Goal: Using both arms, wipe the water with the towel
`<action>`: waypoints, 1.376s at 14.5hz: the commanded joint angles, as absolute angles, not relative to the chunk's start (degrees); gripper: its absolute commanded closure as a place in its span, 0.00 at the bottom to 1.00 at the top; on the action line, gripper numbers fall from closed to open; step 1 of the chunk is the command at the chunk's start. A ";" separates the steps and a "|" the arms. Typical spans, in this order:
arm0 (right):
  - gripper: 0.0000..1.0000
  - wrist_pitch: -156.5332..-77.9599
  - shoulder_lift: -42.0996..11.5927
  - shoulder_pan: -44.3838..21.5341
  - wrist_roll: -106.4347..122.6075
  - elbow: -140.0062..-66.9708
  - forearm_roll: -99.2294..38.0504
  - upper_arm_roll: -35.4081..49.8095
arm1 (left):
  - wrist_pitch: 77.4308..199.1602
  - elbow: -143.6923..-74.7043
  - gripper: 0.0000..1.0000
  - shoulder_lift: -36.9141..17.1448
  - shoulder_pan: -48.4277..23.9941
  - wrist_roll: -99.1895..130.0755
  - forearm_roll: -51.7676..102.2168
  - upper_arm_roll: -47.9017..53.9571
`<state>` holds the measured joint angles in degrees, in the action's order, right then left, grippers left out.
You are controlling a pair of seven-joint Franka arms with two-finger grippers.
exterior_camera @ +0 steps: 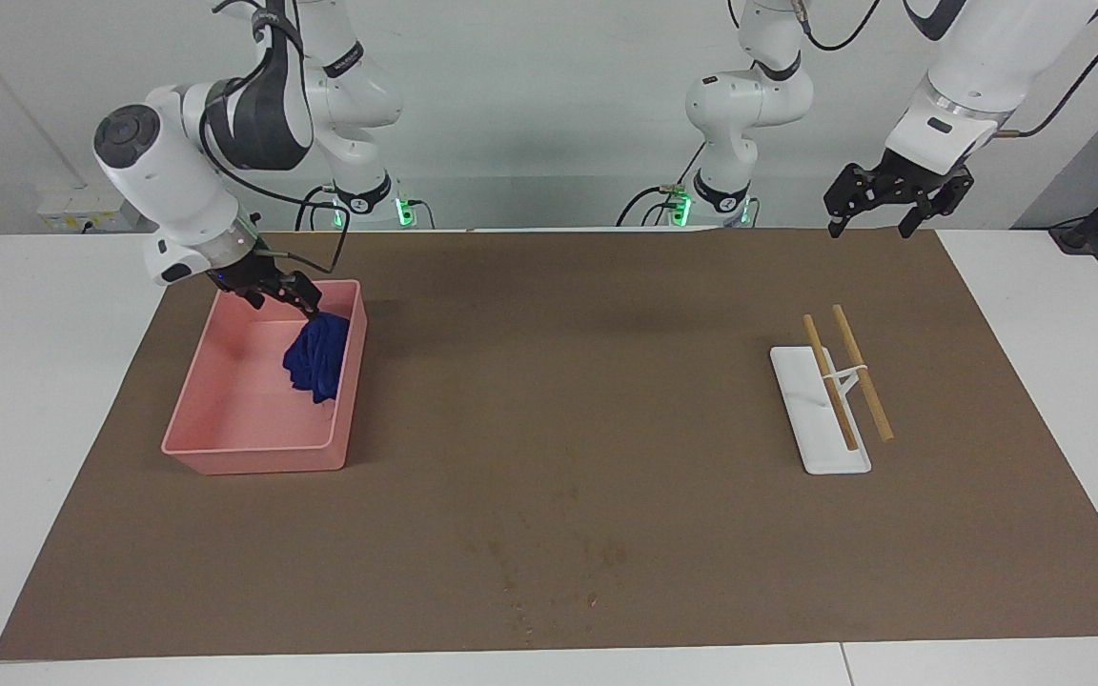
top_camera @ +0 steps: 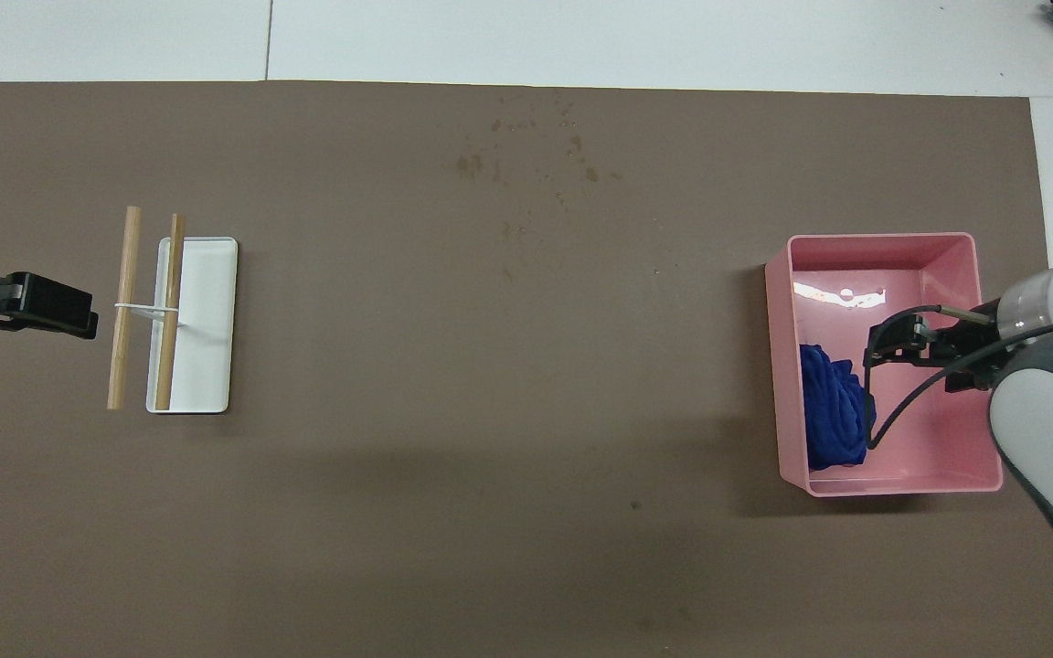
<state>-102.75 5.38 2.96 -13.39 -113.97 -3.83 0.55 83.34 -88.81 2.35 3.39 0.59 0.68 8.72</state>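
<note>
Blue towel [exterior_camera: 317,356] bunched in pink tray [exterior_camera: 254,446] against its wall toward table centre, right gripper [exterior_camera: 284,293] just above it, angled down, fingers apart, empty, left gripper [exterior_camera: 883,202] waiting, spread wide, over mat edge [exterior_camera: 606,243].

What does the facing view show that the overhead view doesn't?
Only the facing view shows much of both arms, the wall, and the left gripper hanging high over the mat's edge. Only the overhead view looks straight down into the pink tray. Both show the blue towel against the tray's wall, the right gripper over it, the water and the chopsticks.
</note>
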 commanded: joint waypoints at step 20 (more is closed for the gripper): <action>0.00 -82.44 2.64 1.58 -10.72 -89.91 1.14 1.49 | 83.06 -90.26 0.00 3.78 3.52 -0.18 0.35 8.70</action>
<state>-82.01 0.47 1.14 -12.06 -87.16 1.31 1.11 83.34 -88.81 2.35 3.39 0.59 0.68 8.71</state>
